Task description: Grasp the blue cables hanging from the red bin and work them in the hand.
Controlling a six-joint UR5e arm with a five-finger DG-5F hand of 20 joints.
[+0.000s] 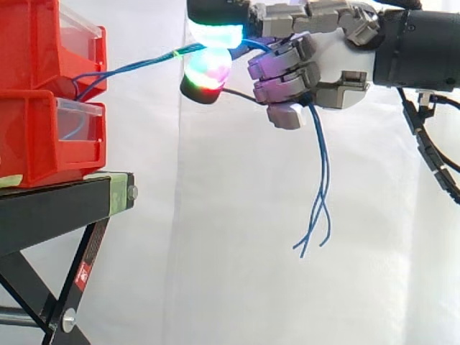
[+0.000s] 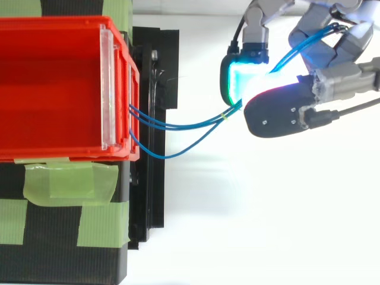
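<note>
While level, hand round blue cables

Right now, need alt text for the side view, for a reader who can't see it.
The hand, reaching in from the right, pinches the blue cables between glowing fingertips. The cables run from the stacked red bins on a black stand through the hand, their loose ends dangling below it before a white curtain.
</note>
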